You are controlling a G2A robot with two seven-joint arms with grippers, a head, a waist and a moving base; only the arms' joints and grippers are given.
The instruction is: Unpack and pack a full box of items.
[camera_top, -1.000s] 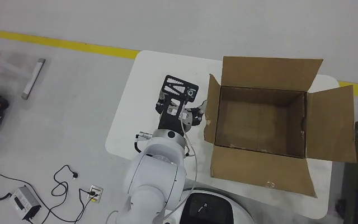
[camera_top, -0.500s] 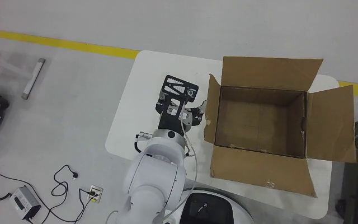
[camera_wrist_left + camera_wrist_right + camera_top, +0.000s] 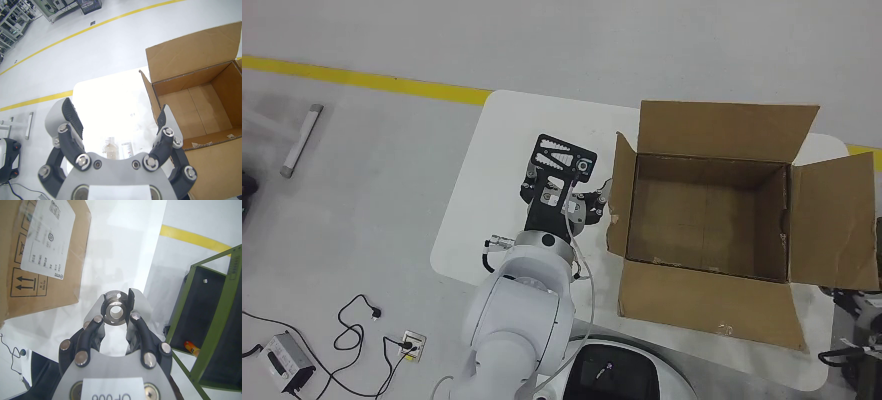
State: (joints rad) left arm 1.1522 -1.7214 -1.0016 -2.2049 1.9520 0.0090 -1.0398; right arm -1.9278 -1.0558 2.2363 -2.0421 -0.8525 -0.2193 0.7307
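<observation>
The open cardboard box stands on the right part of the white table, flaps out, with a bare floor inside. My left gripper hangs open over the table just left of the box, nothing between its fingers; from above the left gripper lies beside the box's left flap. Under it stand a small clear bottle and a white container. My right gripper is shut on a metal flange ring, low beside the box's labelled outer wall.
A green-framed cart with an orange item in it stands close to the right gripper. A yellow floor line runs behind the table. Cables and a power strip lie on the floor at left.
Part of an arm has come into the top view at the lower right edge, beyond the box. The left arm and the box have not moved.
</observation>
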